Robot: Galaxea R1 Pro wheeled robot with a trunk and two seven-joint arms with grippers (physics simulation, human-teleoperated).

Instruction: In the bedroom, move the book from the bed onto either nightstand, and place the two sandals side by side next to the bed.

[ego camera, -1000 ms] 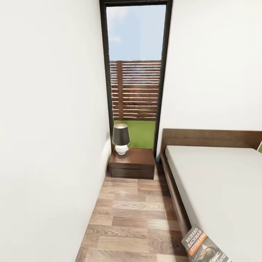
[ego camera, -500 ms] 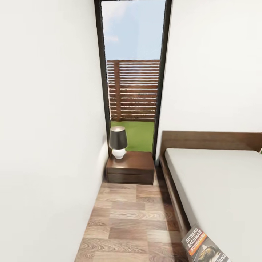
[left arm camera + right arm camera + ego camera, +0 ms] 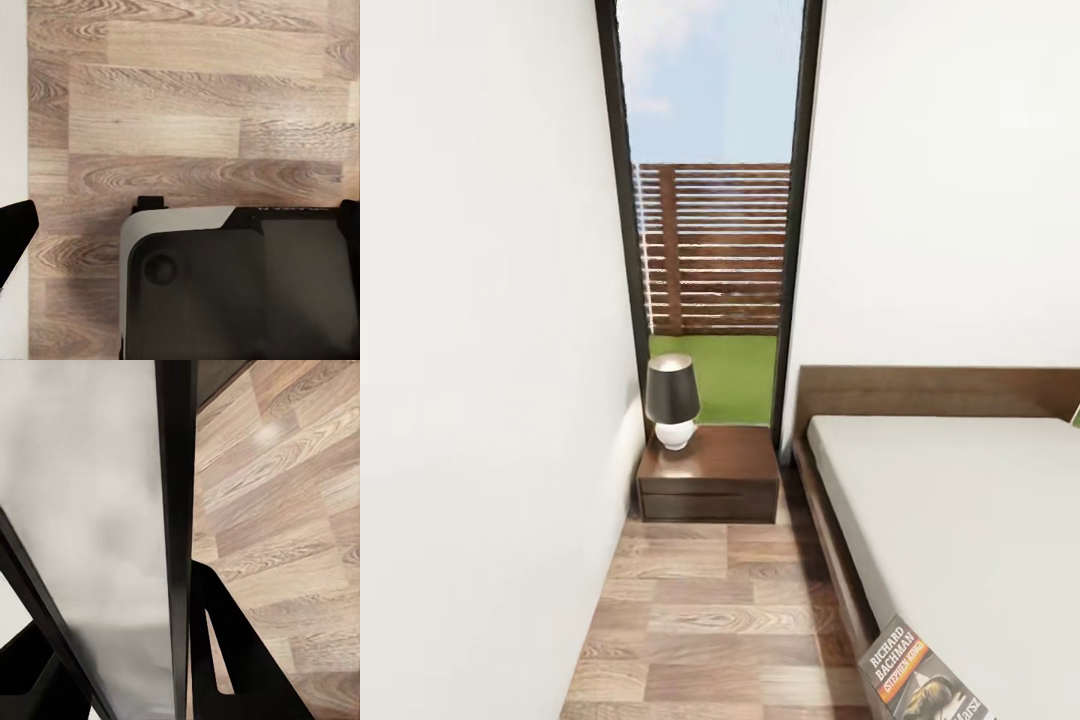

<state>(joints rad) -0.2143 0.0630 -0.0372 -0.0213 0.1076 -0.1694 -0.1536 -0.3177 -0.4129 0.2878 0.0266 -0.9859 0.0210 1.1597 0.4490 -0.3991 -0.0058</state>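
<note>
Book (image 3: pixel 925 675): held at 5 o'clock in the right tool.
Nightstand (image 3: pixel 708 486): 12 o'clock, beside the headboard, carrying a lamp (image 3: pixel 672 401).
Right tool (image 3: pixel 150 690): holds the book's thin edge.
Left tool: state cannot be told.

The book (image 3: pixel 922 675) runs off the bottom edge of the head view, so its lower cover's cut off. The bed (image 3: pixel 960 520) gets chopped at the right edge too. Can't tell the left gripper's jaws from the wrist views.

Wood-plank floor (image 3: pixel 202 112) lies below the robot's dark base (image 3: pixel 240 292).
</note>
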